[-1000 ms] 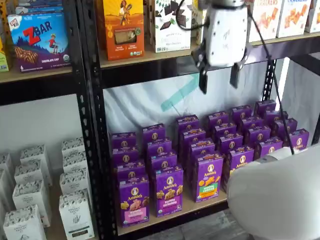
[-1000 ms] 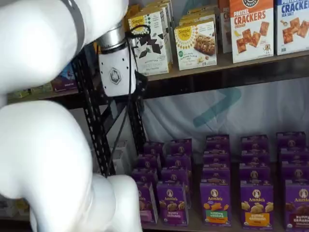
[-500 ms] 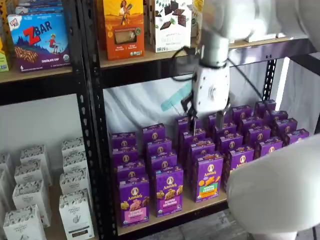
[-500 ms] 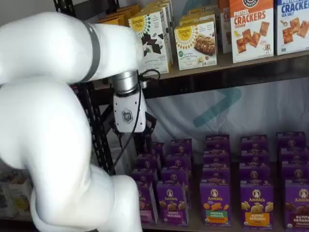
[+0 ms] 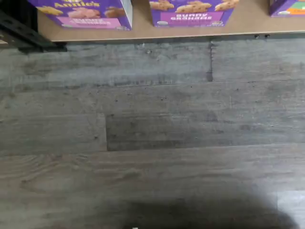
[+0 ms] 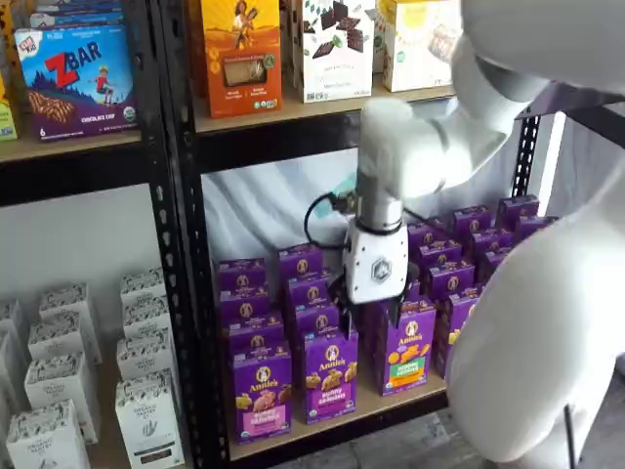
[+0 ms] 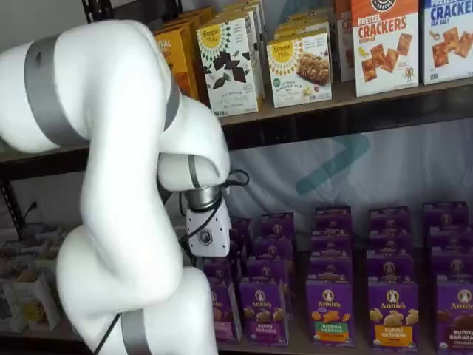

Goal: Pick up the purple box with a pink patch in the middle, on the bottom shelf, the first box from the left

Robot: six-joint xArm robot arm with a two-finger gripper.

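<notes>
Currently I move my white-bodied gripper [image 6: 371, 315], black fingers apart, above the front row for descent. My target, the upright purple cardboard box [image 6: 261, 394] with pink patch, stands at the light tan wooden bottom shelf's [image 6: 391, 399] front-left corner.

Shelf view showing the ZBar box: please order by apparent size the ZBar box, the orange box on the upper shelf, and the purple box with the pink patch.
1. ZBar box
2. orange box, but the frame cuts off its top, so its rank is unsure
3. purple box, clearly the smallest
</notes>
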